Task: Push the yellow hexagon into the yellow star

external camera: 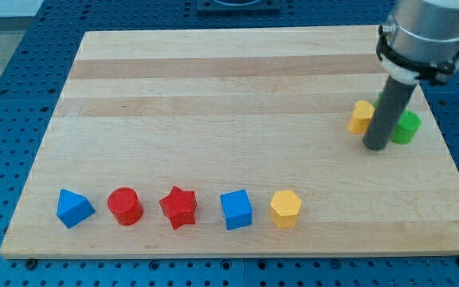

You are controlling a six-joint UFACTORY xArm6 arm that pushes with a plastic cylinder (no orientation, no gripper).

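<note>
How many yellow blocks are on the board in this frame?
2: the yellow hexagon at the right end of the bottom row, and a yellow block just left of my tip.

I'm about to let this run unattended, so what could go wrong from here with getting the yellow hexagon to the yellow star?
1. My tip sits between the yellow star and a green block, far from the yellow hexagon; moving off could nudge the star.
2. The blue cube sits close beside the hexagon and could get clipped.
3. The push is long and diagonal, so the hexagon may slip off my tip.
</note>
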